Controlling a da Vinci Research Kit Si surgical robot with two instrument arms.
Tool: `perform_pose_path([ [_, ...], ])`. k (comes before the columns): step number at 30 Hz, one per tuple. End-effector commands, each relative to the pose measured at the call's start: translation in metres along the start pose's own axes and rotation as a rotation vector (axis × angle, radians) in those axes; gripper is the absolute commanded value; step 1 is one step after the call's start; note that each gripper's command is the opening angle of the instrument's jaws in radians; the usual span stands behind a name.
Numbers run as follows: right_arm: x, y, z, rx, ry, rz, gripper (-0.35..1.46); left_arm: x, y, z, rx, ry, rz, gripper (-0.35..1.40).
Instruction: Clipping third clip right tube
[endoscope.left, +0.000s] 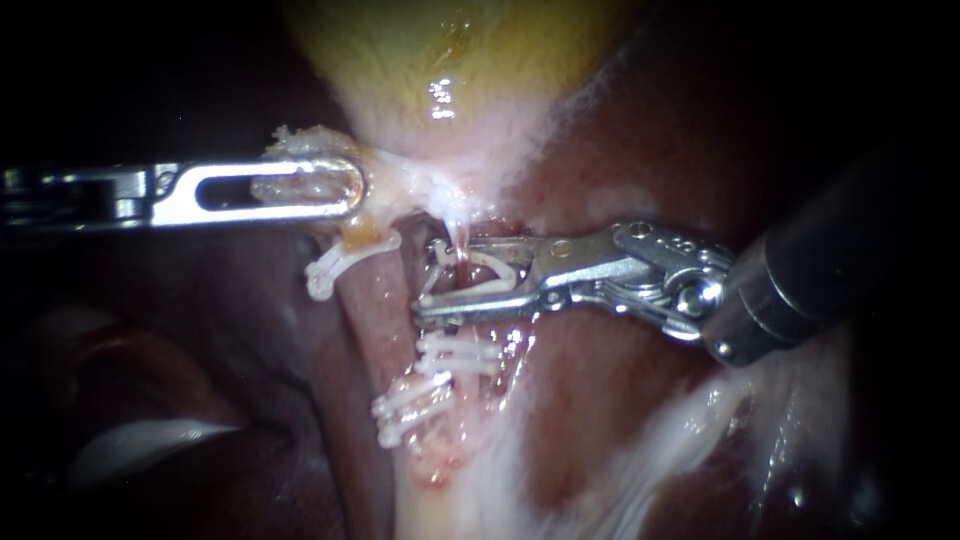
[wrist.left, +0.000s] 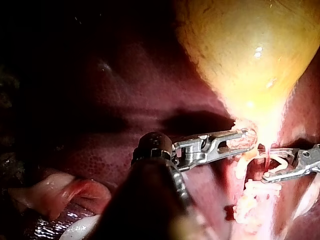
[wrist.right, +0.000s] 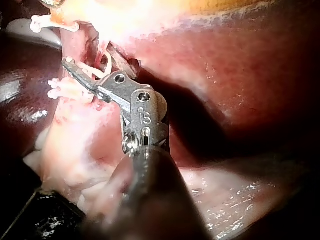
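My right instrument (endoscope.left: 445, 275) comes in from the right. Its jaws stand apart with a white clip (endoscope.left: 487, 272) held between them, straddling the thin pink right tube (endoscope.left: 462, 248) just below the gallbladder (endoscope.left: 450, 50). Lower on that tube sit white clips (endoscope.left: 458, 355). My left instrument (endoscope.left: 352, 190) has slotted jaws shut on pale tissue at the gallbladder's neck (endoscope.left: 300, 188). In the left wrist view the left instrument (wrist.left: 247, 137) holds the same tissue, with the right instrument (wrist.left: 267, 167) just beyond it. In the right wrist view the right instrument (wrist.right: 90, 57) carries the clip (wrist.right: 103, 67).
The thicker left tube (endoscope.left: 375, 300) runs beside the right tube. It has one white clip (endoscope.left: 335, 268) near its top and more clips (endoscope.left: 410, 405) lower down. Dark red liver (endoscope.left: 620, 130) lies around and behind the tubes.
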Motion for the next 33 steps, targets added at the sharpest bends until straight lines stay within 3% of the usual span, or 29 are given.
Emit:
perform_pose_path([
  [1, 0.0, -0.0001, 0.0, 0.0, 0.004, 0.0, 0.49, 0.0, 0.0, 0.0, 0.0, 0.0, 0.0, -0.35],
  [8, 0.0003, -0.0007, 0.0, 0.03, 0.029, 0.007, 0.49, 0.0001, 0.0, 0.0, 0.0, 0.0, 0.0, -0.35],
  [18, 0.0011, -0.0023, 0.0003, 0.163, 0.12, 0.078, 0.49, 0.0001, 0.0, 0.0, 0.0, 0.0, 0.001, -0.35],
  [33, 0.0016, -0.0029, 0.0006, 0.187, 0.13, 0.083, 0.48, 0.0001, 0.0, 0.0, 0.0, -0.001, 0.001, -0.35],
])
